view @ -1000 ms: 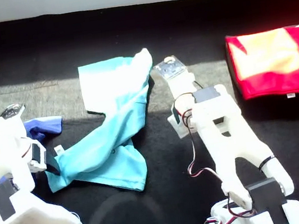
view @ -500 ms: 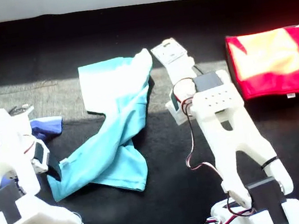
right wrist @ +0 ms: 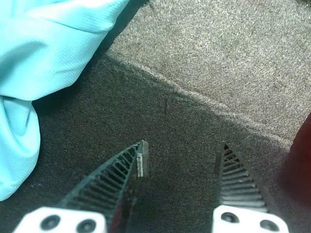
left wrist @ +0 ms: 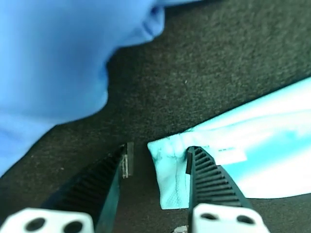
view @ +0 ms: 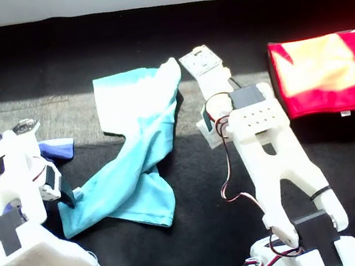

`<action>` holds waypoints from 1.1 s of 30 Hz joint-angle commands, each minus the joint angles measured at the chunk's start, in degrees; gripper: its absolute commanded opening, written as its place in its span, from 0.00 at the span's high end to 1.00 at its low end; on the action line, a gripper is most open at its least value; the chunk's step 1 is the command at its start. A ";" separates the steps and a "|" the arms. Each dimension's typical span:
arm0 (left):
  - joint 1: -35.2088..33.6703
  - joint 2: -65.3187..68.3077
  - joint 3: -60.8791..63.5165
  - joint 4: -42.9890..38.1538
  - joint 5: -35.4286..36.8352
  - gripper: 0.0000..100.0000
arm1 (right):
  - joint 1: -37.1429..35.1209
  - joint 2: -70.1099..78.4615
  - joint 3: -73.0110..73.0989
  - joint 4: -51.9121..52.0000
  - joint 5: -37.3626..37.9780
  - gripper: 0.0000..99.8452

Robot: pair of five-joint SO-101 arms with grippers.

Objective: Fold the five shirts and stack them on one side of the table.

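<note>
A crumpled cyan shirt (view: pixel 133 153) lies left of the table's middle. My left gripper (view: pixel 64 193) is low at its near left corner. In the left wrist view that gripper (left wrist: pixel 159 158) is open, and the cyan shirt's corner (left wrist: pixel 170 165) lies between its fingers, against one of them. A blue shirt (view: pixel 57 151) lies beside the left arm, partly hidden by it. A folded red shirt (view: pixel 327 75) rests at the far right. My right gripper (right wrist: pixel 183 158) is open over bare mat, between the cyan shirt (right wrist: pixel 43 53) and the red one, with nothing in it.
The table is covered by a black mat (view: pixel 199 224) with a lighter sunlit grey band (view: pixel 59 111) across the back. The right arm (view: pixel 261 147) stretches up the middle. Bare mat lies in front of the red shirt.
The right arm stretched a little farther away from its base, then stayed still. The left arm shifted slightly at the cyan shirt's near left corner. The shirts have barely moved.
</note>
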 commanded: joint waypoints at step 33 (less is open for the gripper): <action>-11.12 -16.48 -21.67 9.05 5.36 0.99 | -16.92 53.41 -69.23 26.86 -4.48 0.77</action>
